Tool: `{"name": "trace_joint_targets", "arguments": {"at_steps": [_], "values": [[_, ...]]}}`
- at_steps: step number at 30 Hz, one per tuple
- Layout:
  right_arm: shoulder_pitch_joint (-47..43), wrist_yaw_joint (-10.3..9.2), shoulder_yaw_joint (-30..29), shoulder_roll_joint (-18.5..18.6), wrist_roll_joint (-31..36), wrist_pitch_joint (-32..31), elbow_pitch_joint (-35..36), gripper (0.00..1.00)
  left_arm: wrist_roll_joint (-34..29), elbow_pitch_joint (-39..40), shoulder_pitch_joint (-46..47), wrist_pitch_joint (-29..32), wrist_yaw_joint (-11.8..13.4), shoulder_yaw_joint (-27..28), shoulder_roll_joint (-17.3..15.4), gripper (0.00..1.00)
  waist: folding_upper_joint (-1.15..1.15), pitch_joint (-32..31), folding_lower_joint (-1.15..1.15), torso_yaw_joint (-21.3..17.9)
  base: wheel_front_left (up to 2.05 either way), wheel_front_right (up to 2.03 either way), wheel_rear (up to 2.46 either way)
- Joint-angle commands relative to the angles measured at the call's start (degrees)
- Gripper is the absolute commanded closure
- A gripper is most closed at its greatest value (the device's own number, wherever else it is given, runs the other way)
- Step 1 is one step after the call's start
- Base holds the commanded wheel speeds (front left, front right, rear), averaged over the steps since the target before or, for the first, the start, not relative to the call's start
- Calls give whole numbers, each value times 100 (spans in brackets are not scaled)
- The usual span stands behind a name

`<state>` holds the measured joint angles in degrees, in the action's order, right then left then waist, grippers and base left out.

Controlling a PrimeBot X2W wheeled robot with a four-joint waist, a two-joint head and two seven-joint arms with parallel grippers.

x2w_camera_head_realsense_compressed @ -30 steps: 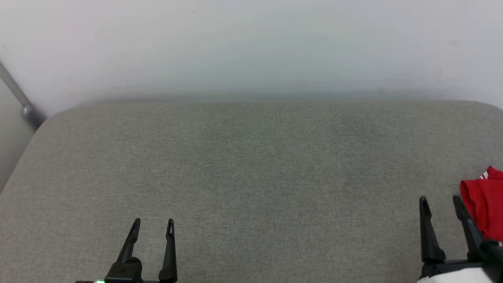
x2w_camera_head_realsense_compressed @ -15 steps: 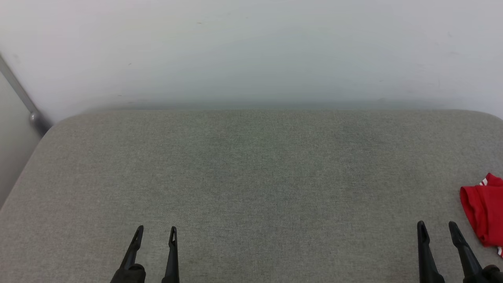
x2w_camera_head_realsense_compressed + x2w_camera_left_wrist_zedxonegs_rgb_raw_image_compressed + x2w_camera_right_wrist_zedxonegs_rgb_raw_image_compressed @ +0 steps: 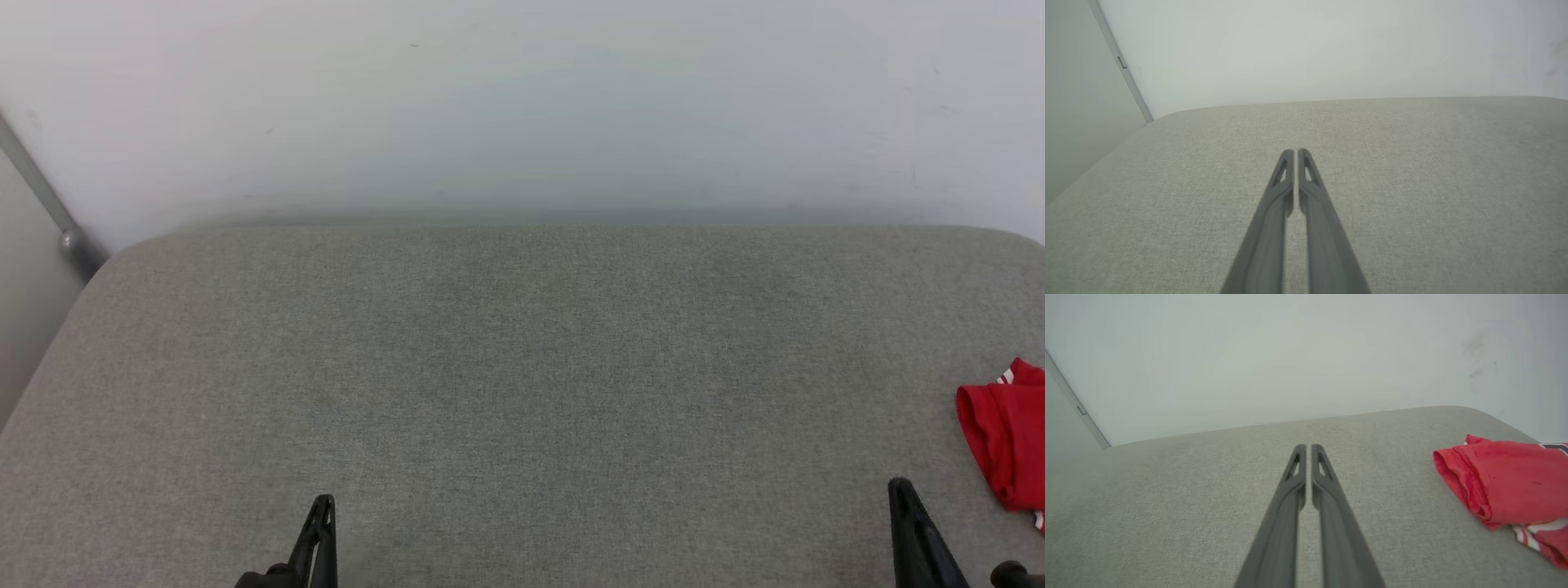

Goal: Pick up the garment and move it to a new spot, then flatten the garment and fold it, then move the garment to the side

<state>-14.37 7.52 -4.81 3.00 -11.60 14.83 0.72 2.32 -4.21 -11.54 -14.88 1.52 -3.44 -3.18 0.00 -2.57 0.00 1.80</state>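
The garment (image 3: pixel 1008 437) is a folded red bundle with a bit of red-white stripe trim, lying at the right edge of the grey cushioned surface (image 3: pixel 522 376); the right wrist view shows the garment (image 3: pixel 1506 488) off to the right. My right gripper (image 3: pixel 900 490) is low at the bottom right, to the left of the garment and not touching it. Its fingers are pressed together, with nothing between them (image 3: pixel 1308 449). At the bottom left, my left gripper (image 3: pixel 324 502) is likewise shut and empty (image 3: pixel 1295 153).
A pale wall (image 3: pixel 522 106) rises behind the cushioned surface. A grey metal bar (image 3: pixel 49 208) slants down at the far left by the surface's rounded corner.
Both grippers went from open to shut and drew back toward the bottom of the head view. The garment stayed where it lies.
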Motion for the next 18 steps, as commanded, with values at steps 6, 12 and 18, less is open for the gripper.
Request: {"name": "trace_joint_targets", "arguments": {"at_steps": [6, 12, 18], "values": [[163, 0, 41, 38, -746, -135, -79, 100, 805, -38, 142, 148, -72, 53, -20, 100, 0, 14, 0, -9, 0, 0, 0], [308, -1, 67, 69, -1306, -245, -182, 100, 1413, -116, 269, 272, -133, 97, -38, 100, 0, 25, 0, -16, 0, 0, 0], [465, -1, 92, 98, -1929, -372, -294, 100, 2092, -202, 407, 411, -201, 147, -55, 100, 0, 38, 0, -25, 0, 0, 0]]}}
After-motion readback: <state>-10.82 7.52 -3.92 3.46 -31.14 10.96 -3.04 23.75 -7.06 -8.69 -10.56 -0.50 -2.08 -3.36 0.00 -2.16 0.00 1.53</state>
